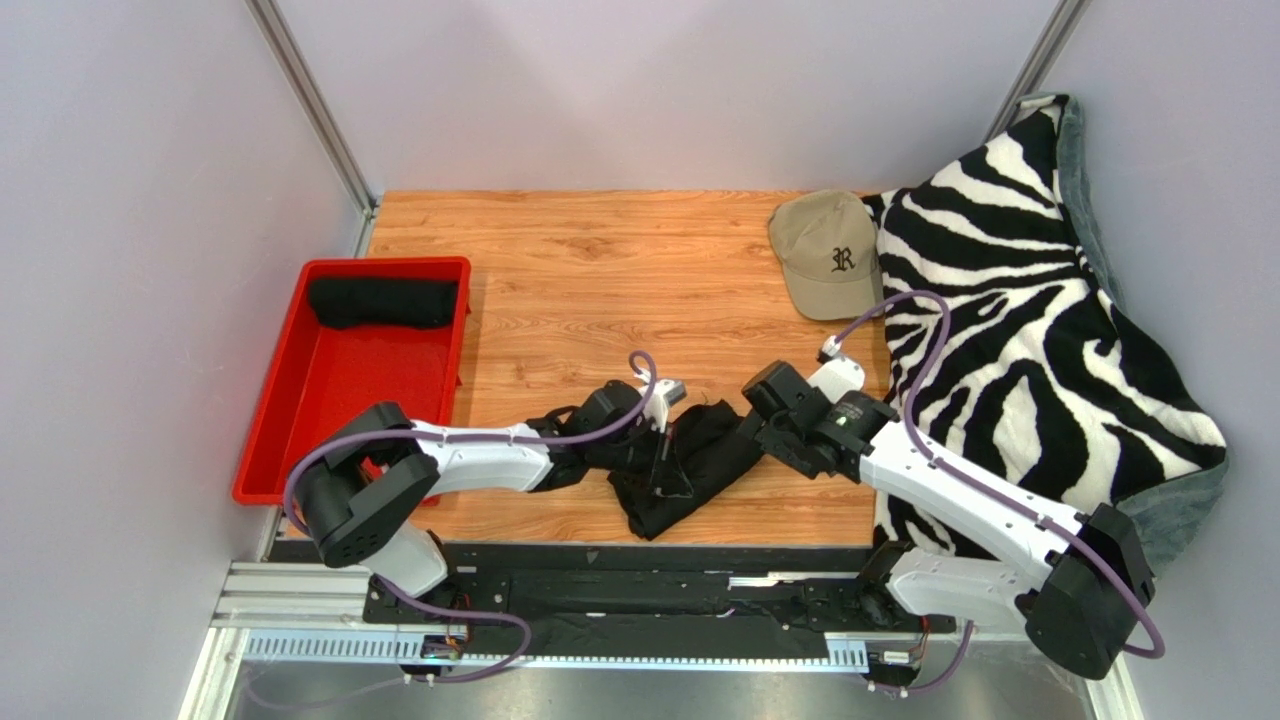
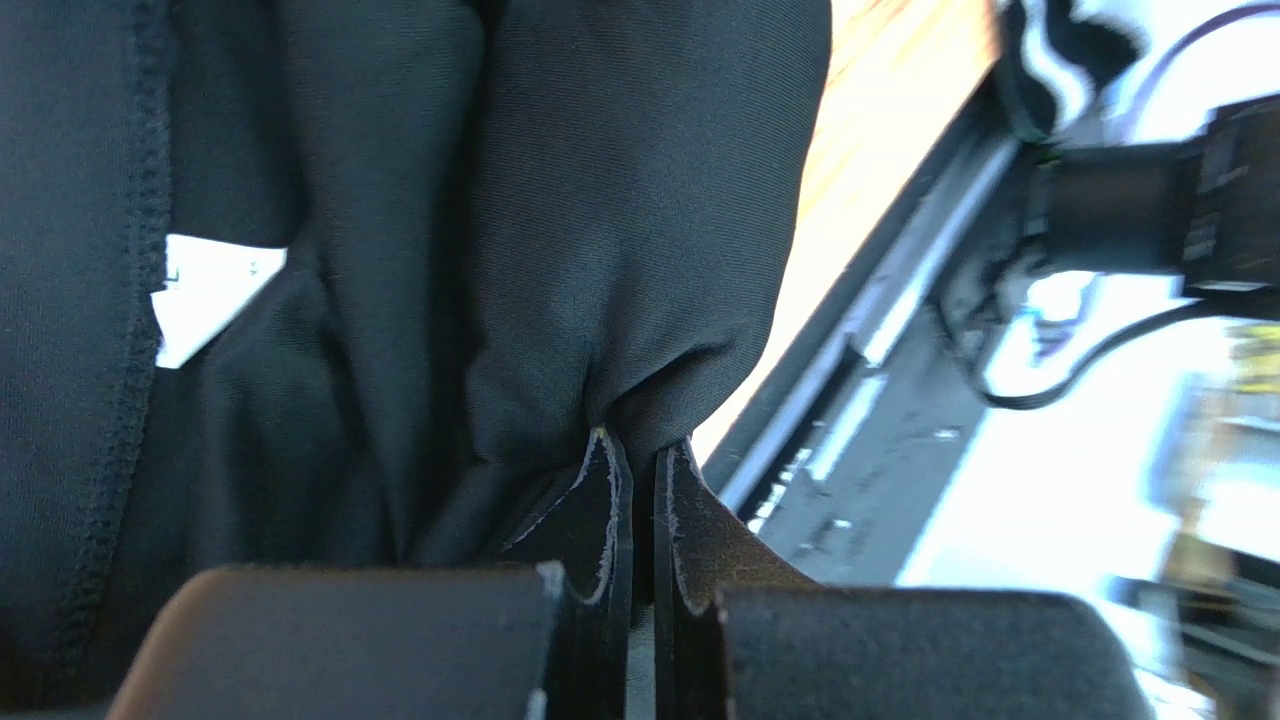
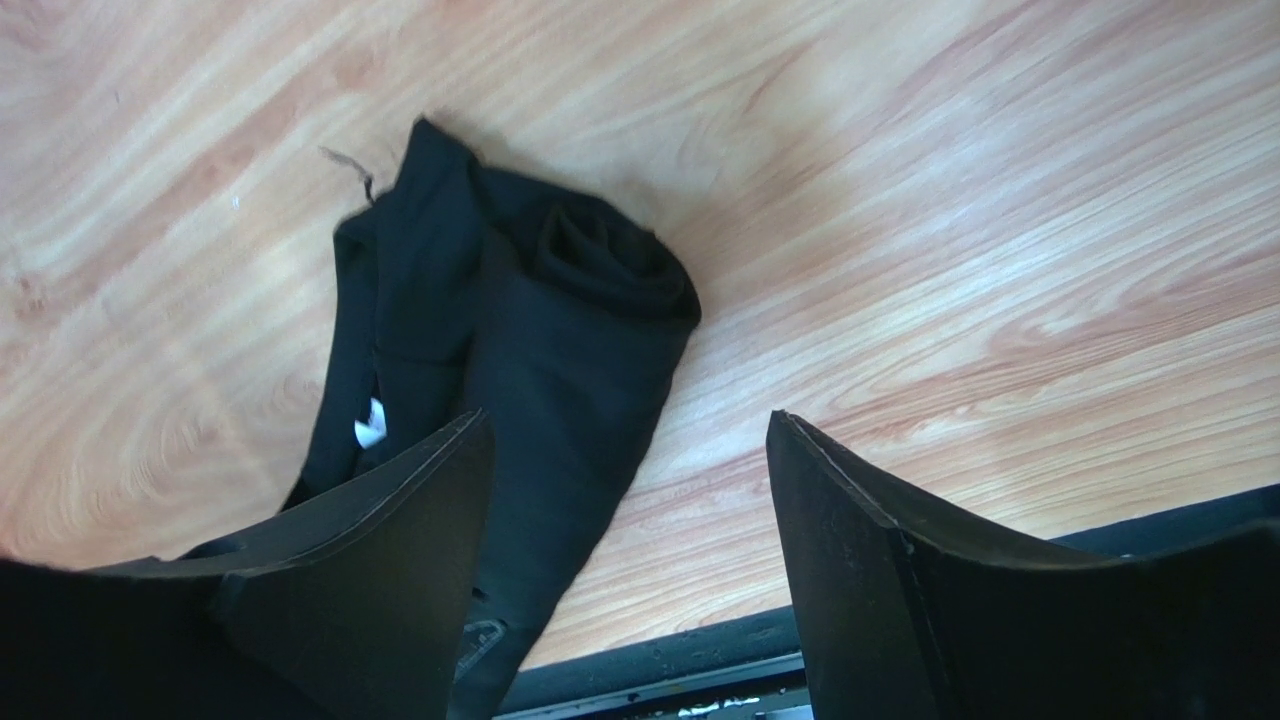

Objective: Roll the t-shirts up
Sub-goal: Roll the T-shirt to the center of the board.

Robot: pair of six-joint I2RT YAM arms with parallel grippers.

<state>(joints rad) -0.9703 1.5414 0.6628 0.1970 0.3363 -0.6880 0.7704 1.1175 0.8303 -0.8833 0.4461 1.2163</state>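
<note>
On the wooden table [image 1: 571, 270], your left gripper [image 2: 636, 450] pinches the black t-shirt [image 1: 691, 458], right gripper [image 3: 628, 428] spread; pulling one-sided could unroll it

Open table [image 1: 601, 270] between red tray [image 1: 346, 398] and cap [image 1: 827, 255]

A black t-shirt [image 1: 684, 465] lies bunched in a loose, elongated heap on the wooden surface [image 1: 601, 270], close to its near edge. One long side is wound into a loose roll; the rest trails off in soft folds, with a small white label [image 3: 368, 425] showing among them. The left pincer [image 2: 631, 450] pinches a gathered fold of its fabric. A second black t-shirt [image 1: 383, 303], fully rolled into a neat log, lies across the far end of the red tray [image 1: 346, 413].
</note>
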